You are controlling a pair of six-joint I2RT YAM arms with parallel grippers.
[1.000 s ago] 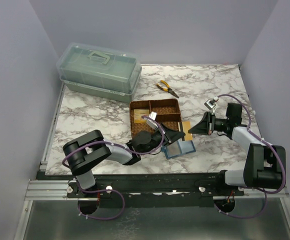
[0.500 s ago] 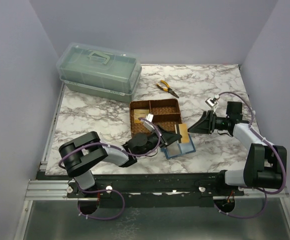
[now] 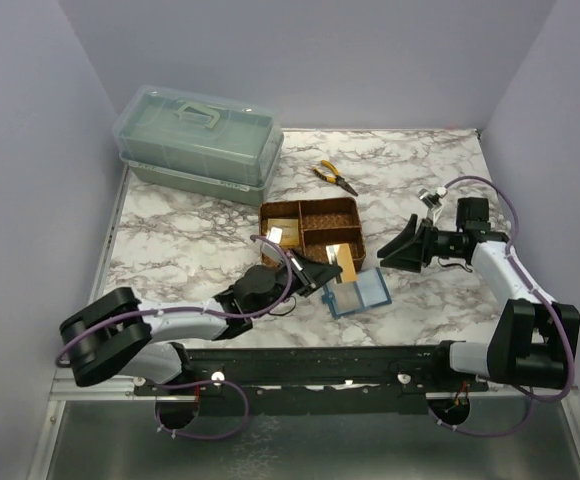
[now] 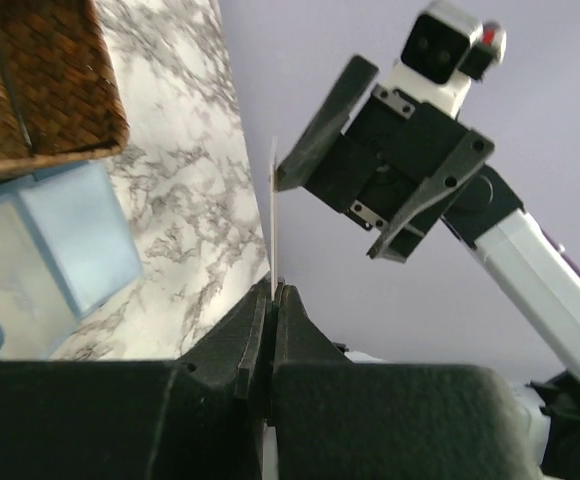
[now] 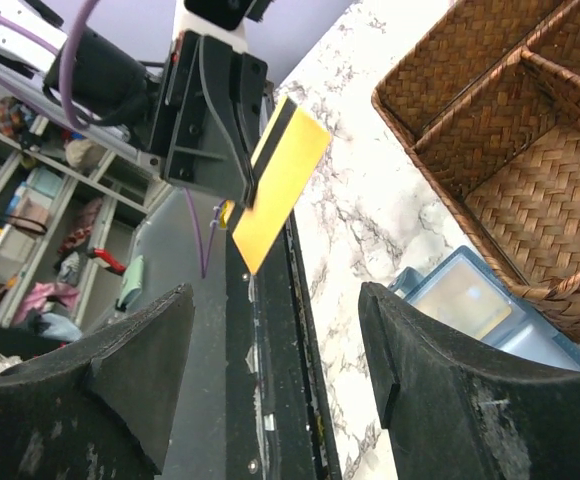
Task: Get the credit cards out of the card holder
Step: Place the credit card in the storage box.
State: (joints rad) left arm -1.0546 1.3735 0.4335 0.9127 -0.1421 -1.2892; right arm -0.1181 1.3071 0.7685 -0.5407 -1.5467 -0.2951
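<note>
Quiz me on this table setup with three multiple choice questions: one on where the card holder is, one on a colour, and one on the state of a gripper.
1. Where is the card holder?
A) on the table, by the near right corner of the woven tray
B) inside the woven tray
C) at the table's far left corner

2. What colour is the card in the left gripper?
A) red
B) white
C) yellow with a dark stripe

3. The right gripper is:
A) shut on the card
B) open and empty
C) shut on the card holder

Answers:
1 A, the top view shows it lying open on the marble beside the tray.
2 C, the right wrist view shows the card's face.
3 B, its fingers are spread with nothing between them.
</note>
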